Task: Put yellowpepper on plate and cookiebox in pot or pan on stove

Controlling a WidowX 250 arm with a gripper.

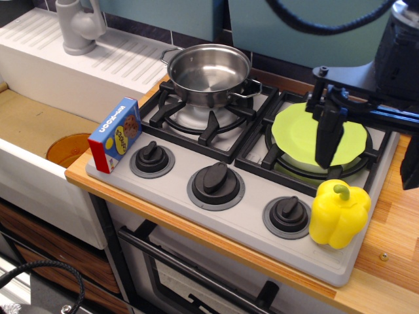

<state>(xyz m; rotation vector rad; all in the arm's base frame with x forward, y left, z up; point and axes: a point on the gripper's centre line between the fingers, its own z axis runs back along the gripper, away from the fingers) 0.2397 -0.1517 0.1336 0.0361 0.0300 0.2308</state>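
The yellowpepper [339,212] stands upright on the front right corner of the grey stove [196,219], beside the right knob. The lime-green plate [298,134] lies on the right burner grate. My black gripper [366,173] hangs over the plate's right part, just behind and above the pepper. Its jaws stand wide apart and hold nothing. One finger [327,137] covers part of the plate. The blue cookiebox [116,134] stands on edge at the stove's front left corner. The steel pot [208,72] sits empty on the back left burner.
Three dark knobs [216,183] line the stove's front. An orange-brown dish [69,149] lies in the sink to the left. A grey faucet [78,26] stands on the white drainboard at the back left. A wooden counter [393,261] runs along the right.
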